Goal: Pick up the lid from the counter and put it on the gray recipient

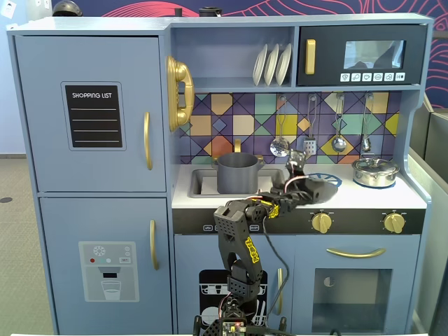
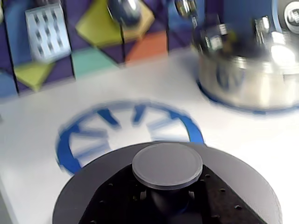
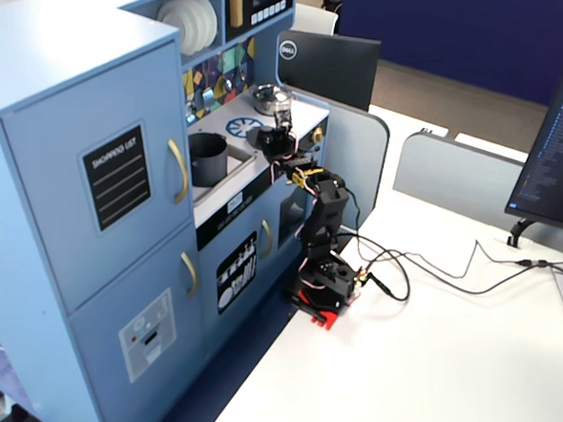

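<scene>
Gray recipient [image 1: 236, 173]: I see it at the left of the scene, sitting open-topped in the sink recess of the toy kitchen, at about 9 o'clock from my arm's wrist in a fixed view. No cover on it yet.

Lid [image 2: 168, 186]: in the wrist view it fills the bottom of the frame, a dark disc with its round knob [image 2: 167, 164] facing the camera. It looks lifted off the white surface [image 2: 37, 126], over the blue burner ring [image 2: 70, 154], but I cannot confirm the gap.

Fingers [image 2: 163, 205]: dark parts close in under the knob, so I judge they hold the lid by it. The tips themselves are hidden, so I cannot tell how tight the hold is.

Arm [image 1: 241, 231]: it reaches up from its base in front of the cabinet door below the sink and bends toward the burner.

Silver pot [image 1: 375, 171]: at 3 o'clock from the lid, on the right burner, shiny, with its own cover.

Risks: the knob is small, so a quick swing left could let the lid tilt or slip. If I carry it low, its edge could strike the recipient's rim or the sink wall. Landing off-centre would leave it tilted.
</scene>
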`<control>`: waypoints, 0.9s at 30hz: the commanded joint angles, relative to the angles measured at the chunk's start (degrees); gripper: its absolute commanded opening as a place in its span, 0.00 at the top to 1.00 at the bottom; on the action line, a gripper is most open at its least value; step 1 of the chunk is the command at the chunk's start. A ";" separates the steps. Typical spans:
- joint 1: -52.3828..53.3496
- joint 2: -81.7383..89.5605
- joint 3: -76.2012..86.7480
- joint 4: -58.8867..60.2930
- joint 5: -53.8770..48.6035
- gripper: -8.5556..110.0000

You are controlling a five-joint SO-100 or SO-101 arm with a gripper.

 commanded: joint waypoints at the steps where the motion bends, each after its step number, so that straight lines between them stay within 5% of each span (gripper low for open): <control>1: -1.49 5.36 -9.40 4.57 0.79 0.93; 14: -15.47 15.56 -21.18 25.58 3.08 0.93; 27: -28.74 17.84 -15.12 25.49 -0.09 0.93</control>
